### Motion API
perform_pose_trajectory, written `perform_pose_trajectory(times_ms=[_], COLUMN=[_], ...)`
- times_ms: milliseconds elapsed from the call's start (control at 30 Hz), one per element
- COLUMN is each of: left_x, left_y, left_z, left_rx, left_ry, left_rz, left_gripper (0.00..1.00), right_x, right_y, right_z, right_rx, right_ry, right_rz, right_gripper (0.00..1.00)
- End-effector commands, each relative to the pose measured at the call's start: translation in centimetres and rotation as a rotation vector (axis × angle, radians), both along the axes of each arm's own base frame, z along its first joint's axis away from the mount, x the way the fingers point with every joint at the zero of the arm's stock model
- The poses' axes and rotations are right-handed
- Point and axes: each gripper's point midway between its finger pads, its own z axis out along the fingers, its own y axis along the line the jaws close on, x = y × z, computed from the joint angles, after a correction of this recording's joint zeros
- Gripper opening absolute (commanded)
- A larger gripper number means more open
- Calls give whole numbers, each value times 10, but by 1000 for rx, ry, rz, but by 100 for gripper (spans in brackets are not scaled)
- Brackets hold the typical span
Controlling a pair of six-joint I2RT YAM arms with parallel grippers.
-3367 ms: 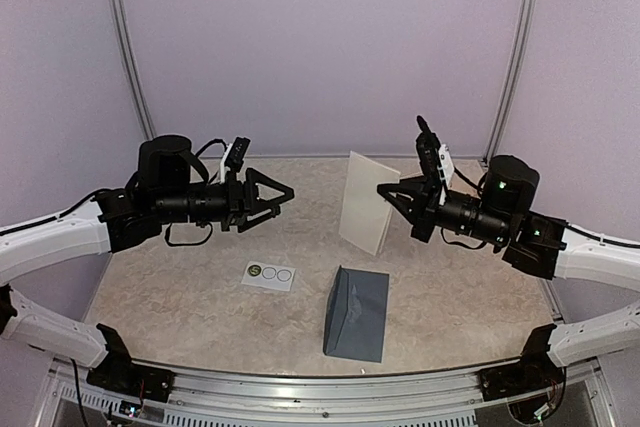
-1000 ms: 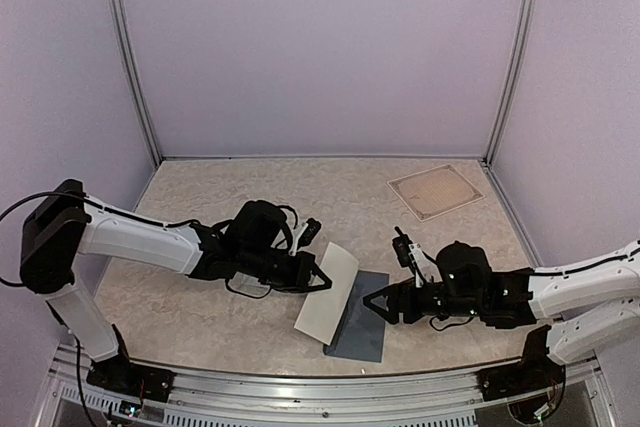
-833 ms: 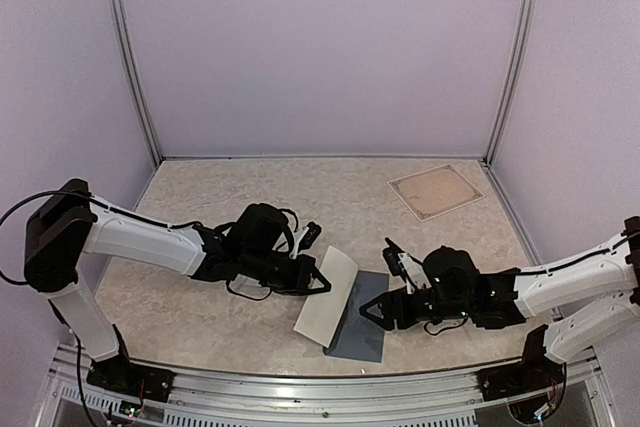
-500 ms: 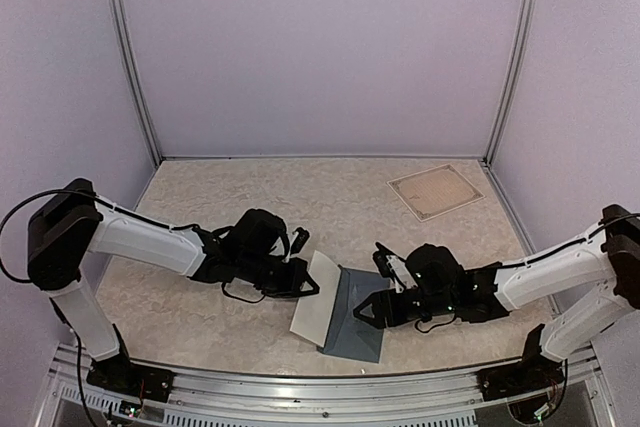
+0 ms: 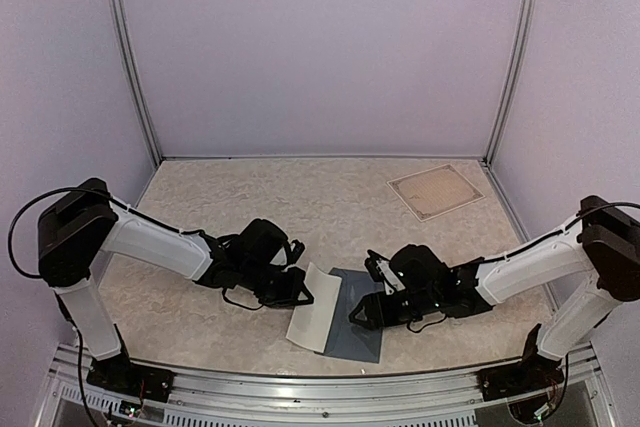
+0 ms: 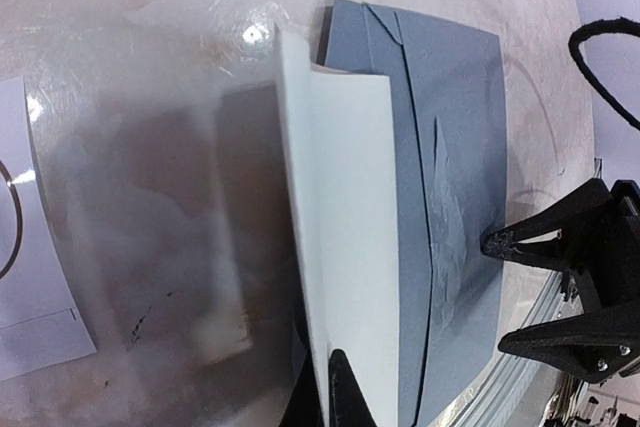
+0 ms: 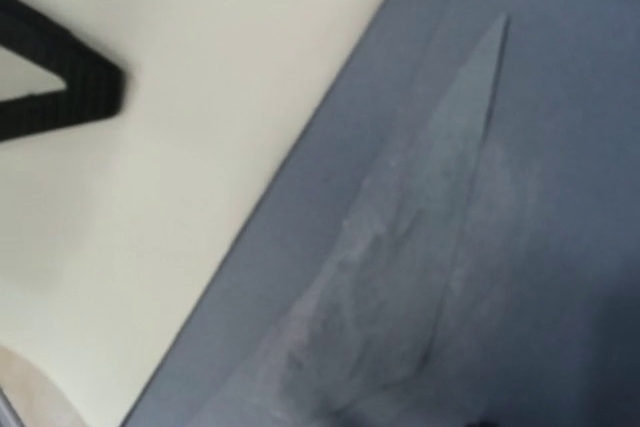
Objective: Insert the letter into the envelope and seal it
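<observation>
Top external: letter (image 5: 313,319) lower, nearer envelope (image 5: 360,333)

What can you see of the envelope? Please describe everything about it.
The envelope is a long rectangle of dark blue-grey paper, matte and slightly wrinkled. It lies flat on the table near the front edge, between the two arms. Its pointed triangular flap appears to be folded down on the body. The cream letter, held by the left hand, covers the long side towards the left arm. The open right hand is at the opposite side; whether it touches cannot be told.
</observation>
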Motion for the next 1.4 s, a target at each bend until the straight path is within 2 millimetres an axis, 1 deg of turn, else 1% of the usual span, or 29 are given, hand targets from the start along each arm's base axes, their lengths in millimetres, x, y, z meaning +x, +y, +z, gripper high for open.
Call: perform_pose_trajectory(times_ms=[0, 267, 433, 600, 700, 767, 867, 967, 1067, 1133, 1367], left_x=[0, 4, 4, 3, 4, 5, 5, 5, 6, 5, 4], left_y=[2, -2, -13, -18, -17, -13, -9, -7, -8, -9, -10], left_z=[-10, -10, -5, -5, -6, -9, -12, -12, -11, -11, -12], left_rx=[27, 3, -37, -51, -42, -13, -1, 6, 1, -3, -10], left_ry=[15, 19, 29, 34, 26, 19, 21, 18, 18, 17, 17], left_rz=[21, 54, 42, 32, 33, 43, 59, 67, 70, 69, 74], left_gripper=[0, 0, 0, 0, 0, 0, 0, 0, 0, 0, 0], right_x=[-1, -2, -2, -2, 0, 3, 6, 7, 5, 5, 2], right_y=[-2, 0, -1, -3, -4, -8, -20, -36, -48, -53, -46], right_z=[-10, -13, -14, -17, -11, -1, 12, 16, 12, 8, -11], right_rx=[-36, -41, -42, -43, -33, -20, 6, 21, 18, 20, 5], right_ry=[43, 55, 59, 71, 54, 35, 15, 20, 40, 60, 119], right_rz=[1, 10, 10, 2, -8, -32, -98, -168, -214, -229, -198], right_gripper=[57, 56, 56, 56, 55, 55, 59, 61, 61, 62, 58])
